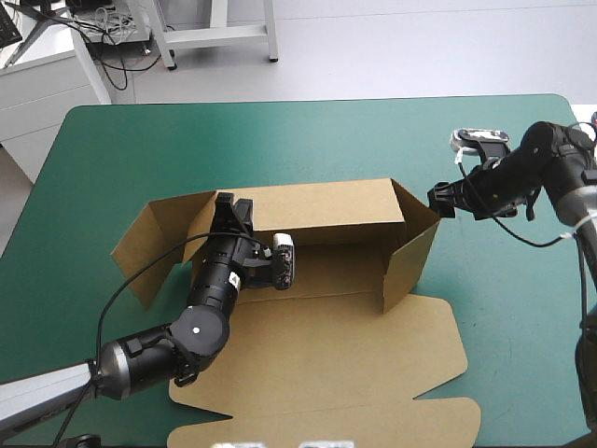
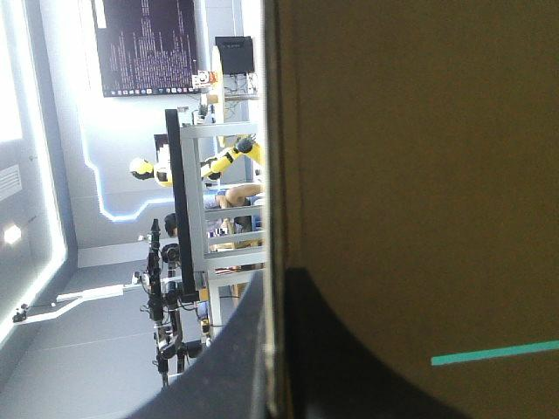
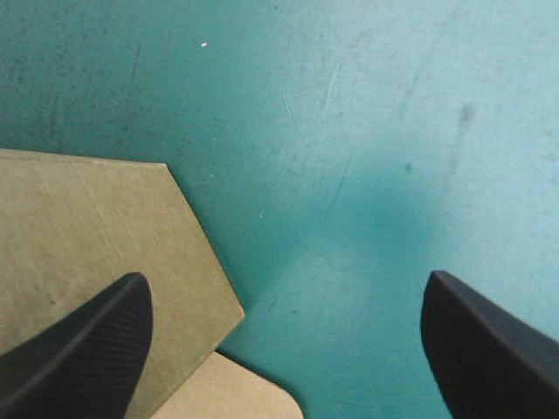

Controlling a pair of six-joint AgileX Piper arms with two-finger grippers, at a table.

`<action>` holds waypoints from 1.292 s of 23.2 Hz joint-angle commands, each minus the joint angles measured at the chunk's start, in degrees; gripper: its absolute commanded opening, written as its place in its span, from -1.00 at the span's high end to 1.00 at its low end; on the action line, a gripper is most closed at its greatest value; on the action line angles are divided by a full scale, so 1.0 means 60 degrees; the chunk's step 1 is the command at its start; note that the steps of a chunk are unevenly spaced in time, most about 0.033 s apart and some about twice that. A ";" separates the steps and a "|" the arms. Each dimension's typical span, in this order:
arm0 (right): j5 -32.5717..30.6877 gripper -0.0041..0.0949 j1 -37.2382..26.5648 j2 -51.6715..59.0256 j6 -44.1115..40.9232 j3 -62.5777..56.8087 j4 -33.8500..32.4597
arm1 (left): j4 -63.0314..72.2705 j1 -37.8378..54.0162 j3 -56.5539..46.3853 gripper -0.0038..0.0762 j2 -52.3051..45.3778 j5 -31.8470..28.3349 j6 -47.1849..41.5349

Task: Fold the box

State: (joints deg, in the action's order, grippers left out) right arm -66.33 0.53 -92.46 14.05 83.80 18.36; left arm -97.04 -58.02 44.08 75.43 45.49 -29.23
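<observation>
Though only part raised, the box [image 1: 326, 345] fills the mid tabletop [image 1: 280, 131] and runs to its near edge. The back wall [image 1: 326, 210] is upright, the right wall [image 1: 410, 261] upright but swung outward, the left flap [image 1: 149, 243] splayed toward the left edge, and the lid sheet [image 1: 373, 373] lies flat at the front.

The left gripper [image 1: 233, 207] is at the back wall's left end, on its top edge. Its arm comes from the near-left corner and lies across the lid sheet's left part, hiding board under it. In the left wrist view the fingers [image 2: 349, 367] are all but together w/ the board's edge btwn them, i.e. clamped on the box [image 2: 419, 175]. The board blocks over half that view, w/ only a thin teal-green strip [image 2: 493, 353] showing.

The right gripper [image 1: 437, 201] is just outside the right wall's far top corner, toward the right edge; contact can't be told. In the right wrist view its fingers stand wide apart [image 3: 284, 278], one over a brown flap [image 3: 87, 227], the other over bare cover [image 3: 349, 131], w/ the flap's corner and part of the lid sheet btwn them.
</observation>
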 commanded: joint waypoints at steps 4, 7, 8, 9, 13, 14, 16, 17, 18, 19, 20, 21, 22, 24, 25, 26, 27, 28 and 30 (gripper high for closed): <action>0.2015 -0.61 -0.0075 0.1891 0.0504 -0.1902 0.0357 | -0.0482 -0.0072 0.0290 0.93 -0.0298 0.0397 -0.0073; 0.2800 -0.61 -0.0075 0.2508 0.1292 -0.2781 0.0870 | -0.0482 -0.0072 0.0290 0.93 -0.0298 0.0365 -0.0013; 0.3022 -0.61 -0.0075 0.2694 0.1552 -0.3045 0.1078 | -0.0482 -0.0072 0.0290 0.93 -0.0298 0.0365 -0.0012; 0.3255 -0.60 -0.0075 0.3000 0.2477 -0.3484 0.1442 | -0.0482 -0.0072 0.0290 0.93 -0.0298 0.0365 -0.0012; 0.3060 -0.58 -0.0075 0.3376 0.4049 -0.4093 0.1999 | -0.0482 -0.0072 0.0290 0.93 -0.0298 0.0322 -0.0052; 0.3000 -0.58 -0.0075 0.3376 0.4126 -0.4131 0.1999 | -0.0482 -0.0072 0.0290 0.93 -0.0298 0.0322 -0.0052; 0.2750 -0.58 -0.0053 0.3376 0.4462 -0.4151 0.2019 | -0.0482 -0.0072 0.0290 0.93 -0.0298 0.0322 -0.0052; 0.2579 -0.58 -0.0030 0.3376 0.4672 -0.4179 0.2251 | -0.0482 -0.0072 0.0290 0.93 -0.0298 0.0322 -0.0052; 0.2558 -0.58 -0.0030 0.3376 0.5036 -0.4227 0.2662 | -0.0482 -0.0072 0.0290 0.93 -0.0298 0.0322 -0.0052; 0.2620 -0.58 -0.0030 0.3376 0.5287 -0.4327 0.2884 | -0.0482 -0.0072 0.0290 0.93 -0.0298 0.0322 -0.0052; 0.2858 -0.58 -0.0030 0.3376 0.5442 -0.4495 0.3043 | -0.0482 -0.0072 0.0290 0.93 -0.0298 0.0322 -0.0052; 0.3138 -0.58 -0.0030 0.3376 0.5614 -0.4678 0.3172 | -0.0482 -0.0072 0.0290 0.93 -0.0298 0.0322 -0.0052; 0.3374 -0.58 -0.0030 0.3376 0.5935 -0.4939 0.3389 | -0.0482 -0.0072 0.0290 0.93 -0.0298 0.0322 -0.0052; 0.3804 -0.58 -0.0030 0.3376 0.7099 -0.5347 0.4397 | -0.0482 -0.0072 0.0290 0.93 -0.0298 0.0322 -0.0052; 0.3922 -0.58 -0.0030 0.3376 0.7572 -0.5459 0.4843 | -0.0482 -0.0072 0.0290 0.93 -0.0298 0.0322 -0.0052; 0.4078 -0.58 -0.0030 0.3376 0.7976 -0.5562 0.5290 | -0.0482 -0.0072 0.0290 0.93 -0.0298 0.0322 -0.0052; 0.4168 -0.58 -0.0030 0.3376 0.8216 -0.5631 0.5578 | -0.0482 -0.0072 0.0290 0.93 -0.0298 0.0322 -0.0052; 0.4226 -0.58 -0.0030 0.3376 0.8411 -0.5681 0.5849 | -0.0482 -0.0072 0.0290 0.93 -0.0298 0.0322 -0.0052; 0.4243 -0.58 -0.0030 0.3376 0.8500 -0.5748 0.6042 | -0.0482 -0.0072 0.0290 0.93 -0.0298 0.0322 -0.0052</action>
State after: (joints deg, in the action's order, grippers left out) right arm -42.90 0.53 -73.91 61.93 48.44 49.19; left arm -97.04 -58.02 44.08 75.43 45.40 -28.99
